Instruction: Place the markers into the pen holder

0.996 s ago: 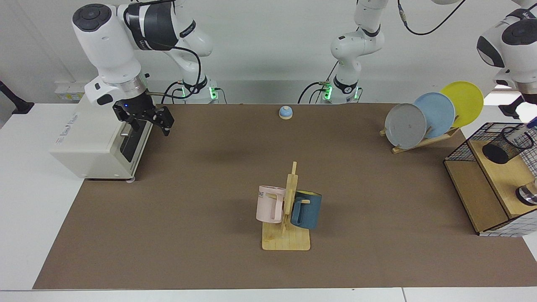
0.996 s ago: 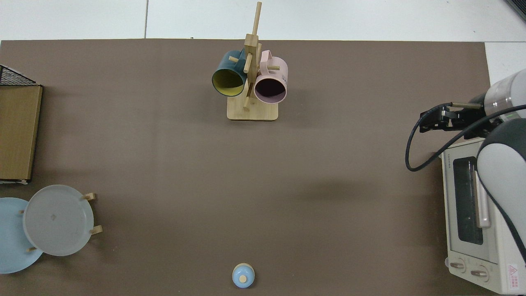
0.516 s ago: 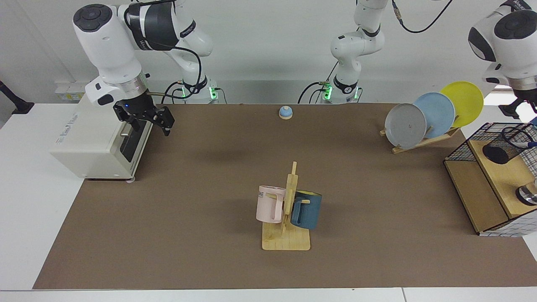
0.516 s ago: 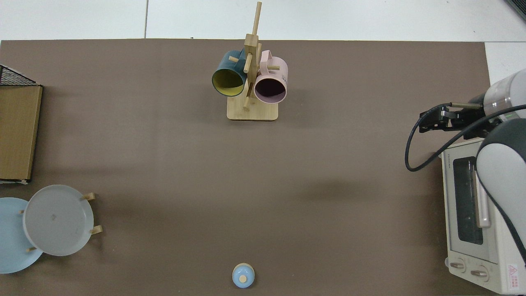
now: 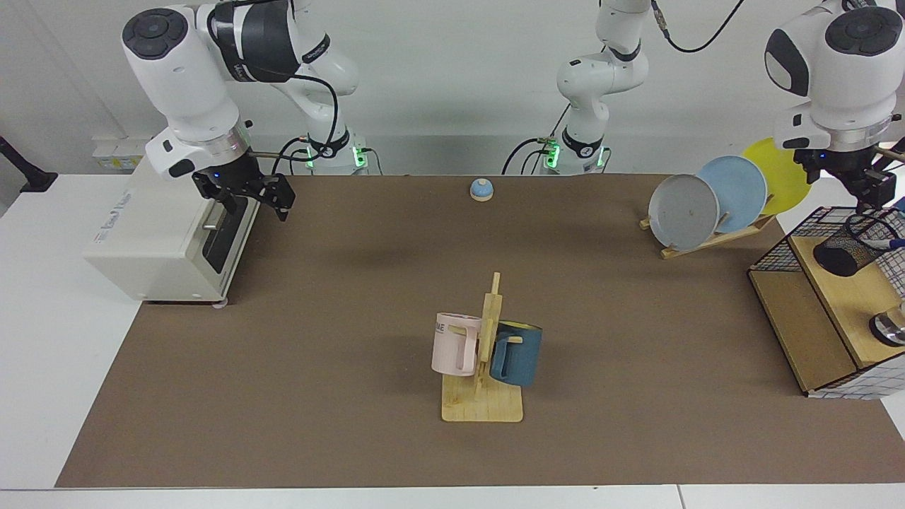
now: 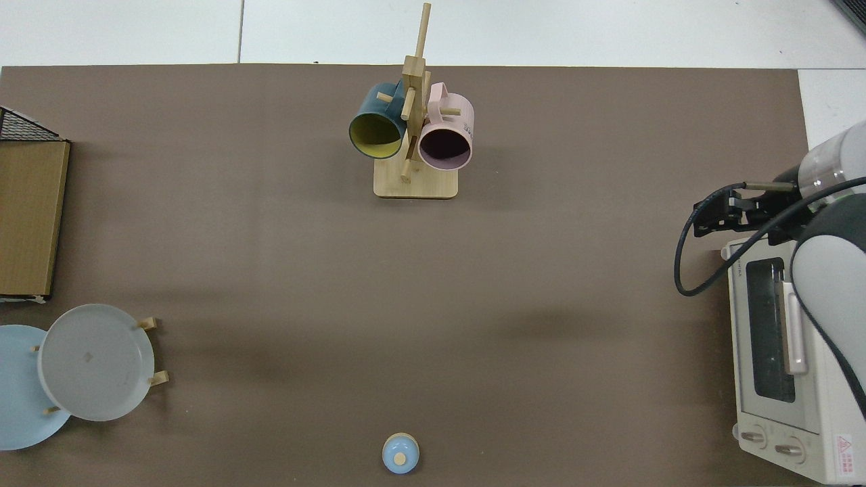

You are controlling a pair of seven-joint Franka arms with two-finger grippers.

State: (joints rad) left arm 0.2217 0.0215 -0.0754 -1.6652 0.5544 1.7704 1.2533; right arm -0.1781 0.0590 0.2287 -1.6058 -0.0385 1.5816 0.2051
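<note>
I see the marker lying in the pen holder. My left gripper hovers above it, empty, fingers apart. My right gripper waits, fingers apart, by the toaster oven.

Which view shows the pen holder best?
The facing view: the pen holder stands on the wire rack's wooden shelf, marker inside. The top view shows only the rack's edge, not the holder.

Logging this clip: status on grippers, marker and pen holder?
Left gripper open, empty, above pen holder. Marker lies in holder's mouth, blue tip out. Right gripper open by toaster oven, waiting. Nothing in the way.
</note>
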